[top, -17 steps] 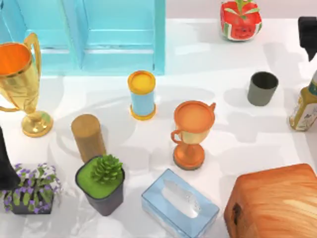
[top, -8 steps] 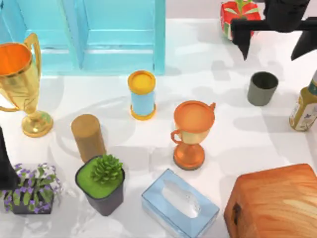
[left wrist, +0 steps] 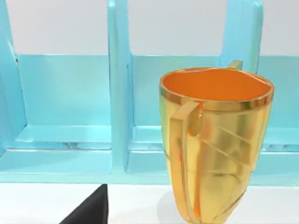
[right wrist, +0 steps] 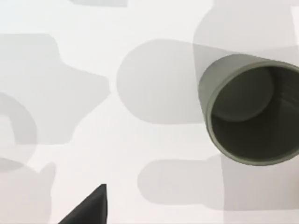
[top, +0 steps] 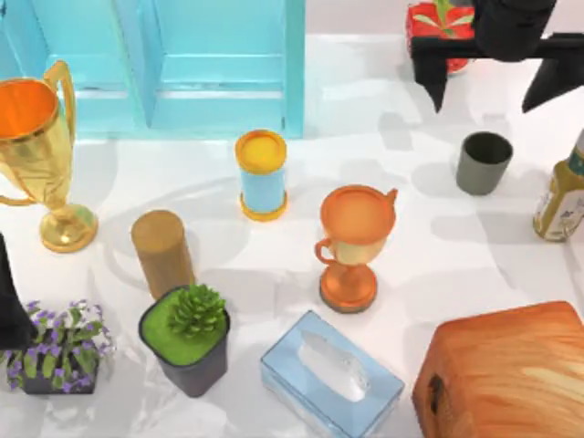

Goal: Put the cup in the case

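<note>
The cup point(top: 482, 162) is small, dark grey and handleless, and it stands upright on the white table at the right; the right wrist view looks down into the cup point(right wrist: 252, 116). My right gripper point(top: 482, 105) hangs open just behind it, its two black fingers spread wider than the cup and apart from it. One fingertip point(right wrist: 91, 207) shows in the right wrist view. The case point(top: 210, 64) is a turquoise open-fronted unit with compartments at the back left, and the left wrist view faces the case point(left wrist: 70, 93). My left arm point(top: 9, 301) is parked at the left edge.
Around the cup are a bottle point(top: 561, 196) at the right edge and a watermelon-patterned pot point(top: 443, 27) behind. An orange trophy point(top: 354, 242), blue-and-yellow cylinder point(top: 261, 173), gold trophy point(top: 36, 146), wooden cylinder point(top: 162, 251), succulent pot point(top: 187, 338), tissue box point(top: 330, 374) and wooden box point(top: 506, 374) crowd the rest.
My right gripper has come in from the right edge and now hangs open behind the cup, shifting slightly left in the last half second. The cup and left arm stayed still.
</note>
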Robot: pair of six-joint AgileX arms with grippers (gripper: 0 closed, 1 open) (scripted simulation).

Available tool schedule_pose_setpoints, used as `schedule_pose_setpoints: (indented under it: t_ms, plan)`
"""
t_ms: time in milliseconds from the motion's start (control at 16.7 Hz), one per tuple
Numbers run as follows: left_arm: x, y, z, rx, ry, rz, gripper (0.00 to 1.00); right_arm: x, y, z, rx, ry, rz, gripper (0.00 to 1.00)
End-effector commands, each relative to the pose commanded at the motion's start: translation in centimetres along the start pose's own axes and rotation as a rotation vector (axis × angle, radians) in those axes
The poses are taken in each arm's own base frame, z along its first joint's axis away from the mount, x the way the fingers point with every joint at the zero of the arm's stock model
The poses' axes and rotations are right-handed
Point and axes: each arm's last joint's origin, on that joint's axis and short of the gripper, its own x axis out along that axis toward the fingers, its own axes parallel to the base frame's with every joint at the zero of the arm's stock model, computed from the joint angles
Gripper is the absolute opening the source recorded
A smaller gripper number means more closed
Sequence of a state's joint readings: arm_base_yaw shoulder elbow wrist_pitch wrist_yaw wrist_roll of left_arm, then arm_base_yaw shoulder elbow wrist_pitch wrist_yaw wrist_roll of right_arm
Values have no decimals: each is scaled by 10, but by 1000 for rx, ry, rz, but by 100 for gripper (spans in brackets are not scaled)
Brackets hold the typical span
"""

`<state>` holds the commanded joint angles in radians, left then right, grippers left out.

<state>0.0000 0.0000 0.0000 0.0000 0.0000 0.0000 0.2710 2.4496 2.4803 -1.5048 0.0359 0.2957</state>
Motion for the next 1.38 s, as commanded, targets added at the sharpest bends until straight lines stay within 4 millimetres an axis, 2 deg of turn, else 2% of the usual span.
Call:
schedule_pose_setpoints:
  t_ms: [180,480,600,900,1380]
  plan:
    - [0,0,0,0,0,0,100,18,2,2,-3,2,1,100]
    - [0,0,0,0,0,0,100,78,2,3,-3,-2,2,100]
    - [0,0,0,0,0,0,100,94,2,0,-3,0,1,100]
    - [0,0,0,0,0,0,100,100,2,-1,-3,2,1,100]
    - [0,0,0,0,0,0,100,100,2,-1,-3,2,1,40]
